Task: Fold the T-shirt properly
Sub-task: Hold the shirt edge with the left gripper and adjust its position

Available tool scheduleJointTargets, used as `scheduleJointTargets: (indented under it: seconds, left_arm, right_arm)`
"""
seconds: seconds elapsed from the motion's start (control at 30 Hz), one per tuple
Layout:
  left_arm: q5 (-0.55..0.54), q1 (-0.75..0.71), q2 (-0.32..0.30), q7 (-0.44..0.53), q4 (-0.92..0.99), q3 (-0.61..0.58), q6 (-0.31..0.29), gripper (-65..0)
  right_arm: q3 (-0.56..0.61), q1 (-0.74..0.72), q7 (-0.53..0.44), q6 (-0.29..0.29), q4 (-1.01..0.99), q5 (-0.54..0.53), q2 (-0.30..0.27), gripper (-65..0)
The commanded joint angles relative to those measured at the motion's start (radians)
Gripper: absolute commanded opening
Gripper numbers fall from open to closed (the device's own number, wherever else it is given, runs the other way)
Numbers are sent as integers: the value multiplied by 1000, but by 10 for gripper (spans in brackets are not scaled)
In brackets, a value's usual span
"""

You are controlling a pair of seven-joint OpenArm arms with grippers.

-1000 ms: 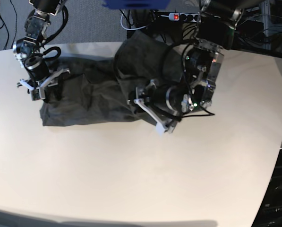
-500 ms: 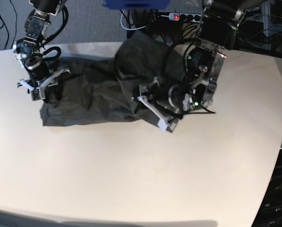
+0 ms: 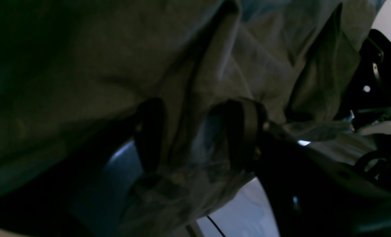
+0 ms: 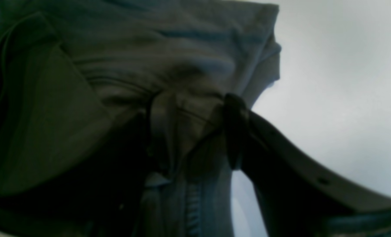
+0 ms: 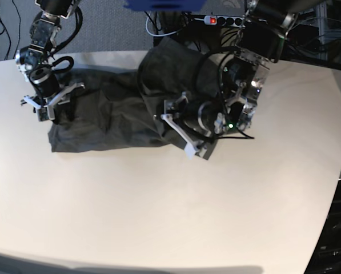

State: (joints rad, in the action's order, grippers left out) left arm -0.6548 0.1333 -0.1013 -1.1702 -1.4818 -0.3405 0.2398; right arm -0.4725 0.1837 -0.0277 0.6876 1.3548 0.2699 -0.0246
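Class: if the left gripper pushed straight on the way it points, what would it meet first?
The T-shirt: a fold of it already sits between the left gripper's jaws, and more grey cloth fills the view beyond, though its depth is unclear.

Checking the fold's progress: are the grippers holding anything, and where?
Neither holds the dark grey soft-fabric T-shirt: the left gripper is part open over a bunched fold, the right gripper over a gathered hemmed edge.
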Motion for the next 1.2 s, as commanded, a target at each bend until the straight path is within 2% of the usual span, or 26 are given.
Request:
scheduleJointTargets:
  seconds: [0.0, 0.2, 0.33, 0.53, 1.17]
  left_arm:
    - [-10, 22, 5, 2, -23, 2, -1, -340]
    - [-13, 36, 7, 2, -18, 2, -1, -340]
    - [-10, 38, 31, 19, -13, -1, -1, -340]
    - [-10, 53, 31, 48, -6, -59, 5, -344]
    - [-10, 56, 8, 40, 33, -62, 7, -346]
  right_arm:
    - [-1, 15, 76, 11, -2, 53, -4, -411]
    - [-1, 15, 76, 11, -2, 53, -4, -411]
    - [-1, 15, 76, 11, -2, 53, -4, -411]
    - [-1, 15, 76, 11, -2, 53, -4, -411]
    - [-1, 9, 76, 11, -2, 53, -4, -411]
